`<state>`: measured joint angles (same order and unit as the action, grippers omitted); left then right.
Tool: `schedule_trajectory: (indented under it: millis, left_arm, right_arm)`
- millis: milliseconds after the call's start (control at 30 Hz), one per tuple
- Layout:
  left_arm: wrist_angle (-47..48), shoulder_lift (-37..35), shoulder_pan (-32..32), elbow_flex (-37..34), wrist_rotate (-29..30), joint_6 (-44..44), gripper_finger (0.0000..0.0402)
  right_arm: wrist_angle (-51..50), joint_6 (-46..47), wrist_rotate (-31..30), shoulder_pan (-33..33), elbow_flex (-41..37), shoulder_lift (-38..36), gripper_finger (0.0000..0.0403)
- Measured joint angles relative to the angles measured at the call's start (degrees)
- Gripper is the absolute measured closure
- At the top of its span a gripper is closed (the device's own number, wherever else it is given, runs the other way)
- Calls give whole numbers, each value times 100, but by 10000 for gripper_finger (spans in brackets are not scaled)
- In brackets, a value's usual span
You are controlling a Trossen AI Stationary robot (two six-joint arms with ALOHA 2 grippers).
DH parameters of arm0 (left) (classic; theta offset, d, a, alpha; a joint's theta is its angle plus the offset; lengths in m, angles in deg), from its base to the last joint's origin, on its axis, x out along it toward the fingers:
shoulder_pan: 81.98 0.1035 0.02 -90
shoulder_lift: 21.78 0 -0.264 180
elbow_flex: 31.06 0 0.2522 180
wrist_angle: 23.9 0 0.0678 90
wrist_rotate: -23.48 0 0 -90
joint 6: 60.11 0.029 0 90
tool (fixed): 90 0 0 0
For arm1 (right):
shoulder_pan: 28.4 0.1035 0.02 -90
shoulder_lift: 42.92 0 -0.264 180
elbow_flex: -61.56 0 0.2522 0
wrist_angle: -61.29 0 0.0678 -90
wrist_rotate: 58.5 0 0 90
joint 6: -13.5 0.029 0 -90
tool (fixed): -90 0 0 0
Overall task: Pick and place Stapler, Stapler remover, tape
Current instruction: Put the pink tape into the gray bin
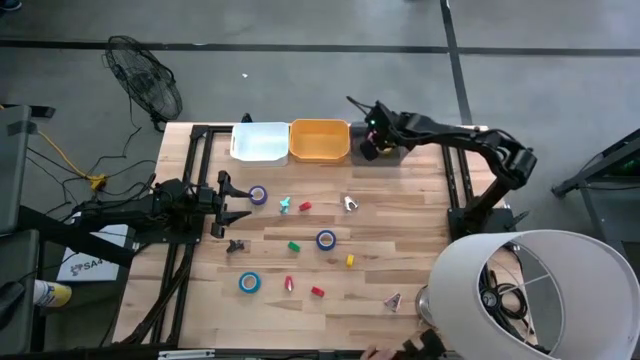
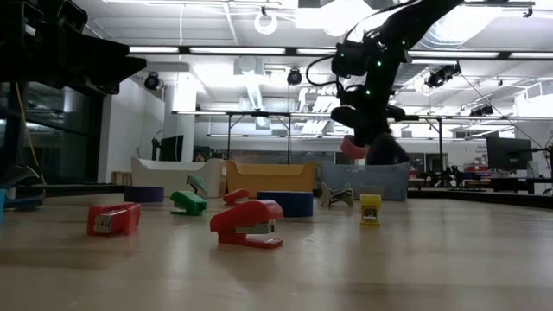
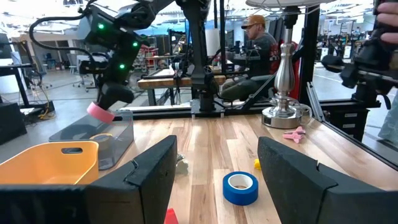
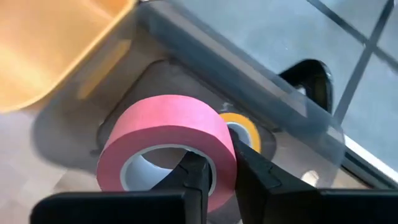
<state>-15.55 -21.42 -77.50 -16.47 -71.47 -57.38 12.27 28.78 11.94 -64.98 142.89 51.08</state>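
- Right gripper [image 4: 217,177] is pinched on the wall of a pink tape roll [image 4: 168,140], one finger inside the ring and one outside; it hangs over the grey bin [image 1: 388,152] at the table's far edge, just beside the orange bin [image 1: 319,141].
- Yellow tape roll [image 4: 244,132] lies flat on the grey bin's floor, partly hidden behind the pink roll.
- White bin [image 1: 259,141] stands on the other side of the orange bin, touching it.
- Left gripper [image 1: 224,204] waits raised at the table's left side, fingers spread wide, holding nothing.
- Loose on the wooden table [image 1: 400,240]: purple tape roll [image 1: 258,195], blue tape roll [image 1: 326,239], light blue tape roll [image 1: 249,283].
- Red stapler [image 2: 249,223] sits nearest in the low view; green stapler [image 2: 187,202] and small yellow stapler [image 2: 371,209] lie behind it.
- Silver staple remover [image 1: 349,204] lies near the table's centre.
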Motion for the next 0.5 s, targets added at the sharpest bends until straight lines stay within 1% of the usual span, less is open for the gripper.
schedule_trajectory:
  millis: [133, 267, 367, 500]
  left_arm:
    - [0, 2, -1, 1, 0, -1, 181]
    - [0, 1, -1, 1, 0, 0, 181]
    - [0, 0, -1, 1, 0, 1, 181]
    - [0, 1, -1, -1, 0, -1, 181]
  right_arm:
    - [-10, 288, 64, -254, 0, 0, 352]
    - [-114, 440, 105, -436, 0, 0, 358]
    - [-188, 478, 132, -518, 0, 0, 361]
    - [-188, 535, 176, -554, 0, 0, 352]
